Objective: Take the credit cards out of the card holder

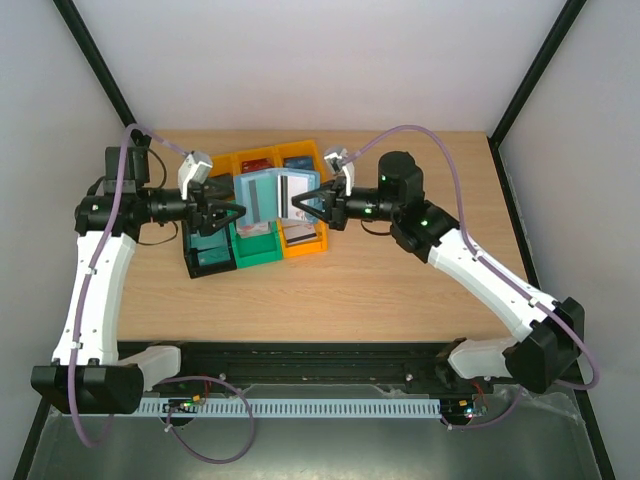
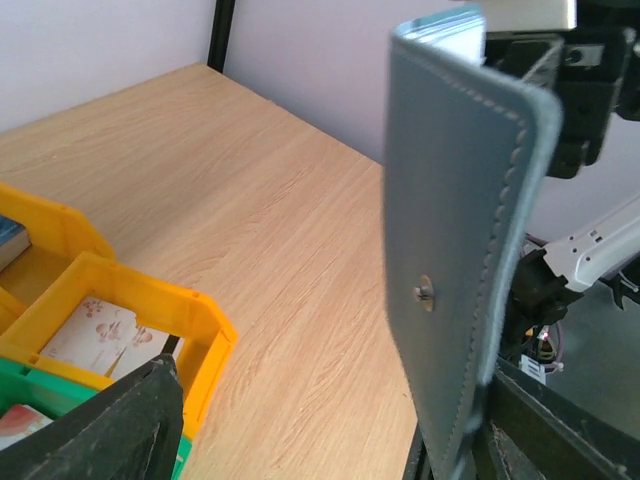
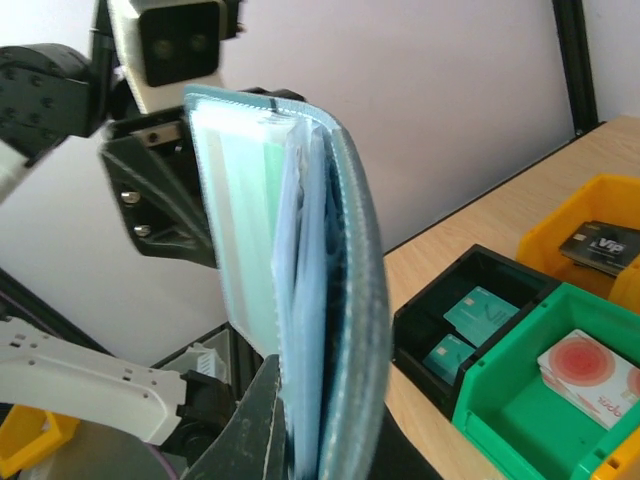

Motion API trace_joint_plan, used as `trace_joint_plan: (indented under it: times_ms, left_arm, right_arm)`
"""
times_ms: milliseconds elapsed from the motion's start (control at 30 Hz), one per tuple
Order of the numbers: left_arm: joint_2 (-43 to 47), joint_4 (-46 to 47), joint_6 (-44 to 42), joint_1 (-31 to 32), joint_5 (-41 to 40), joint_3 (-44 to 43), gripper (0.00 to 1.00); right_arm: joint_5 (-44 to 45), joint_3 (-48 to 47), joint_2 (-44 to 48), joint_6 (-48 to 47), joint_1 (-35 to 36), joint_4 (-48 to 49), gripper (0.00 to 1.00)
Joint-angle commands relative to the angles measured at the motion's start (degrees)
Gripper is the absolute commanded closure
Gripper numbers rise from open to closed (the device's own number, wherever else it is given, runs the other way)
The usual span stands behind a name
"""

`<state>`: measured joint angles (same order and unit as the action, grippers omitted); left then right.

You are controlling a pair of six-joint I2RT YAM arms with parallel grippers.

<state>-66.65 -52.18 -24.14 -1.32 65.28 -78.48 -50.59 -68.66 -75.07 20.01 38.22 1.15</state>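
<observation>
Bench (image 1: 400, 290), left to right: left jaws spread wide, gripping nothing, holder (image 1: 262, 198) cover just beside one finger. Black bin (image 1: 210, 270) has teal cards (image 3: 480, 310), green bin (image 1: 258, 258) a white-red one, orange bins (image 1: 305, 245) more. Holder hangs open in the air above the bins, its edge pinched by right jaws, shut tight. Partly done, I judge. Sleeves may hold more cards, can't tell.

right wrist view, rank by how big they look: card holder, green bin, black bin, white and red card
card holder, inflated by nearness to the camera
green bin
black bin
white and red card
</observation>
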Motion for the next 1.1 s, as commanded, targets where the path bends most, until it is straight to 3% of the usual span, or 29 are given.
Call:
trace_joint_plan:
  times_ms: [0, 100, 333, 667, 800, 967, 1067]
  left_arm:
    - [0.5, 4.4, 3.8, -0.3, -1.2, 2.2, 0.25]
    - [0.4, 7.0, 7.0, -0.3, -2.2, 3.2, 0.26]
    - [0.3, 9.3, 8.8, -0.3, -3.4, 5.2, 0.39]
    - [-0.1, 9.1, 7.7, 2.5, 5.4, 6.4, 0.49]
    - [-0.2, 9.0, 7.4, 3.4, 5.8, 6.5, 0.64]
    - [0.1, 9.0, 7.1, 3.6, 6.0, 6.7, 0.97]
    - [0.5, 8.3, 6.8, 3.5, 5.6, 6.3, 0.98]
  right_arm:
    - [-3.7, 0.1, 2.3, 1.4, 0.2, 3.4, 0.98]
    - [-4.5, 0.6, 1.7, 3.3, 0.2, 5.4, 0.98]
    - [-8.5, 2.3, 0.1, 7.0, 0.2, 11.0, 0.98]
    - [-9.9, 0.7, -4.6, 9.0, 0.5, 14.4, 0.98]
    - [-9.2, -1.3, -7.4, 8.8, 0.6, 14.5, 0.98]
    - [-7.6, -3.6, -10.9, 8.7, 0.6, 13.8, 0.98]
    - [-2.8, -5.6, -12.6, 5.8, 0.6, 8.0, 0.97]
